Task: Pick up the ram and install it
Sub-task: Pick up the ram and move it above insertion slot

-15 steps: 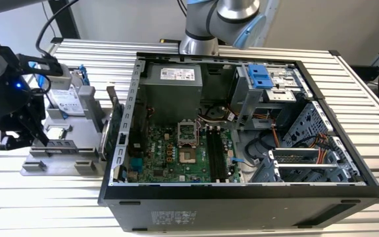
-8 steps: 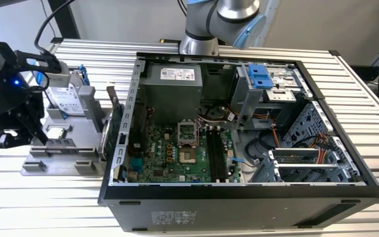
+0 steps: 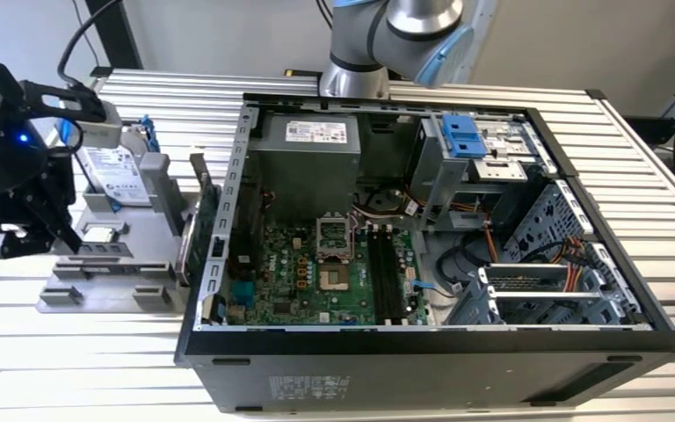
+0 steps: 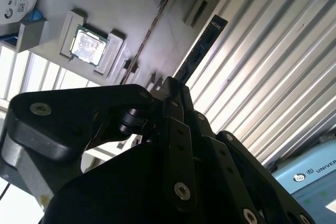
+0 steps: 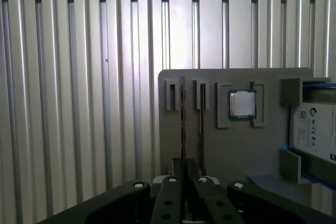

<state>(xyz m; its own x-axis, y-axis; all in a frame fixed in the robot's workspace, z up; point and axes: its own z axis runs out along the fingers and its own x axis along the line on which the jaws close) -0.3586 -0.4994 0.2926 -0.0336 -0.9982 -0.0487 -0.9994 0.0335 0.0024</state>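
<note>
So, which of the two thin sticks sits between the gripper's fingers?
The ram, running down into the gripper; the other stick stands in the gray tray.

Claw [image 5: 184, 169] clamped on ram [image 5: 182, 119], wrist pointing down.

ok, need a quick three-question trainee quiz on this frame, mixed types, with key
1. True or false: the gripper hangs inside the computer case.
2. The fingers grip: A) a screwdriver B) the ram C) a fan.
3. In the exterior view, on which side of the computer case does the gray fixture stand?

Key: 1 false, it is outside, by the gray fixture; 2 B; 3 the exterior view's left.
</note>
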